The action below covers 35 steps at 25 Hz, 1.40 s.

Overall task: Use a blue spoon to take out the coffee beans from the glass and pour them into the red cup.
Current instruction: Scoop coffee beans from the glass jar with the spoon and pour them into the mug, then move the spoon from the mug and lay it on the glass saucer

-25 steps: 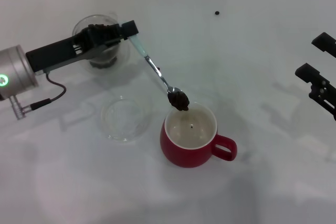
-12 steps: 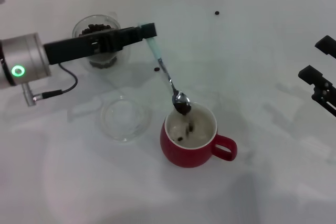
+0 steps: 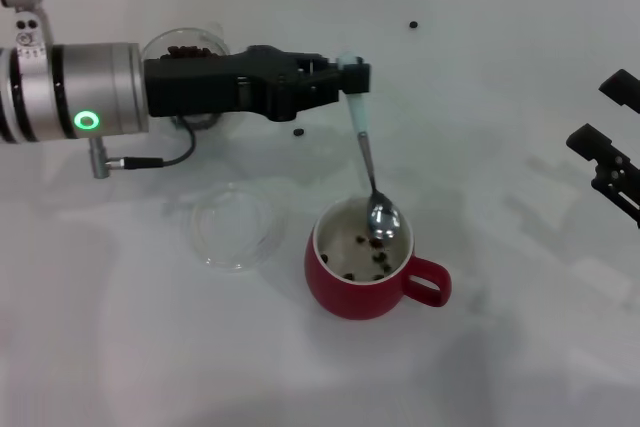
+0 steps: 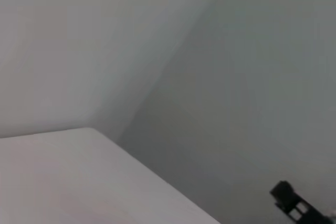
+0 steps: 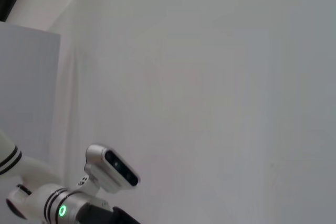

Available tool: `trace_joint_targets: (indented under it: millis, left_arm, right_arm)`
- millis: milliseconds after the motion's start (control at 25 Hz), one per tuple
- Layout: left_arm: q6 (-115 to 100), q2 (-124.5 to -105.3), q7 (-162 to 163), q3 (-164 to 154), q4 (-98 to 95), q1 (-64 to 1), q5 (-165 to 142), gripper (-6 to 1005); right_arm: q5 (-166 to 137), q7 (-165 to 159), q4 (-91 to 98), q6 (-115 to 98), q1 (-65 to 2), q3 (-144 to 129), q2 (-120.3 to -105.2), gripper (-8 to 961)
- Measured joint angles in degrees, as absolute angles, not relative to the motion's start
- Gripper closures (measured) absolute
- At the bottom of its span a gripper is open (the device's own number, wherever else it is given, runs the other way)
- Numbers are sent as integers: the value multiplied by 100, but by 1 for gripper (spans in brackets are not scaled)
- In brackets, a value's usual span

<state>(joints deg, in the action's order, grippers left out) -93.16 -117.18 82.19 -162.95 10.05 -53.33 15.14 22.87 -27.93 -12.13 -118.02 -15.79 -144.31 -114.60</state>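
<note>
The left gripper (image 3: 345,77) is clamped on the pale handle of the blue spoon (image 3: 366,162), whose bowl hangs tipped inside the red cup (image 3: 372,272), where several coffee beans (image 3: 372,257) lie. The glass (image 3: 190,57) sits well behind the cup, partly hidden by the arm. A stray bean (image 3: 298,132) lies between them. Withdrawing carelessly could catch the rim and tip the cup. The right gripper (image 3: 608,162), fingers spread, waits far from the cup.

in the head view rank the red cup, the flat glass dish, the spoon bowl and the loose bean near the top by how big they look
1. Red cup, largest with its handle.
2. Flat glass dish, somewhat smaller across; both sit at a similar depth, so this seems fair.
3. Bowl of the blue spoon, held by the left pincer.
4. Loose coffee bean, smallest, though farther from the camera.
</note>
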Motion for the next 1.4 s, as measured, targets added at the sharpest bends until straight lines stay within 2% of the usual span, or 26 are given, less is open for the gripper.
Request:
trace_joint_targets:
  millis: [80, 240, 480, 880, 1400]
  left_arm:
    - [-9396, -11712, 8260, -16290, 1034, -5345, 1565, 876]
    - [-9762, -11568, 8522, -16291, 1246, -5145, 2041, 875]
    - [-10050, -11485, 8769, -16293, 1782, -4391, 2823, 875]
    - [-9277, -11660, 9151, -16295, 1957, -3533, 2892, 876]
    - [-8622, -11742, 9339, -16294, 1921, -3375, 2766, 875]
  right_arm:
    - [2287, -2794, -1210, -11800, -1576, -14432, -11460, 364]
    - [2287, -2801, -1207, -11814, -1572, -14432, -11467, 364]
    - [2326, -2808, -1207, -11798, -1573, -14431, -11469, 364]
    - [2505, -2945, -1253, -11797, -1573, -14431, -11456, 365]
    - [2523, -2944, -1256, -11840, -1523, -14431, -11460, 364]
